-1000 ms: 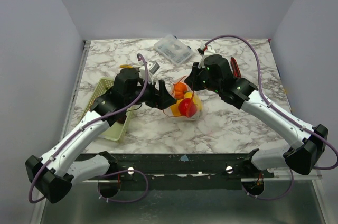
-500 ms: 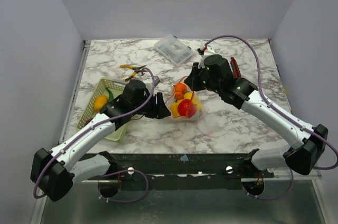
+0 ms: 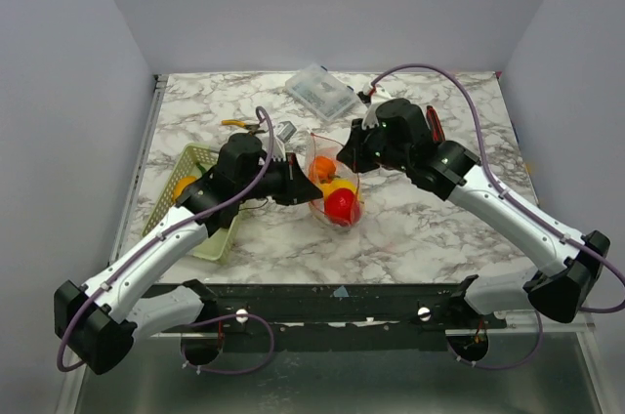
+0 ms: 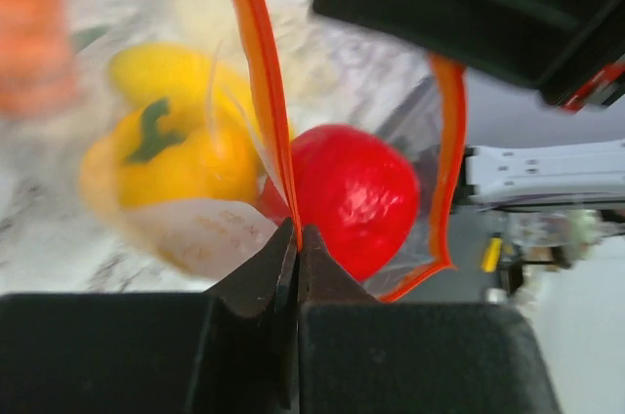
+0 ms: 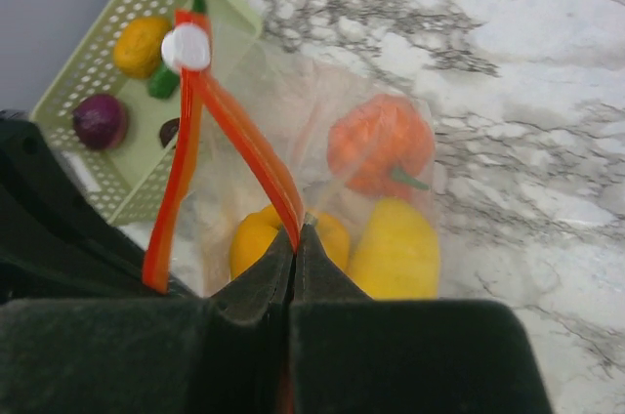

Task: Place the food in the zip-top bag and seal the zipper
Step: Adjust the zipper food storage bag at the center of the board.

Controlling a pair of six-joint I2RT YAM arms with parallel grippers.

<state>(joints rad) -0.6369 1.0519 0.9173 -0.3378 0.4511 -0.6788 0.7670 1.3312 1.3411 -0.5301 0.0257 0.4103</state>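
Zip-top bag (image 3: pixel 332 189): clear, floppy film, strung up between our two arms mid-table, loaded bottom down toward the veined marble table (image 3: pixel 439 228).
Zipper (image 5: pixel 244 155): thin, glossy red-orange strip, its two tracks parted into a narrow V. A round white slider (image 5: pixel 186 46) sits at the far end in the right wrist view.
Food: smooth moulded plastic, some inside the bag. We see a round red tomato (image 4: pixel 352 194), a ribbed orange (image 5: pixel 381 141) vegetable with a green stalk, an oval yellow lemon (image 5: pixel 395 253) and a lobed yellow pepper (image 4: pixel 161 155).
Left gripper (image 4: pixel 296 238): matte black wedge fingers pressed tight together, pinching one zipper track on the left side of the mouth.
Right gripper (image 5: pixel 296 238): same black fingers, clamped on the other track on the opposite side.
Mesh basket (image 5: pixel 83 67): pale green perforated plastic, left of the bag, with a few more toy pieces in it.
Far edge: yellow-handled pliers (image 3: pixel 239 124) and a rigid clear lidded box (image 3: pixel 320 90).
Change: a second ago we had the left fingers spread wide just beside the bag, which lay slumped lower. Now they've snapped onto the strip and the mouth stands taller. The right gripper hasn't let go throughout.
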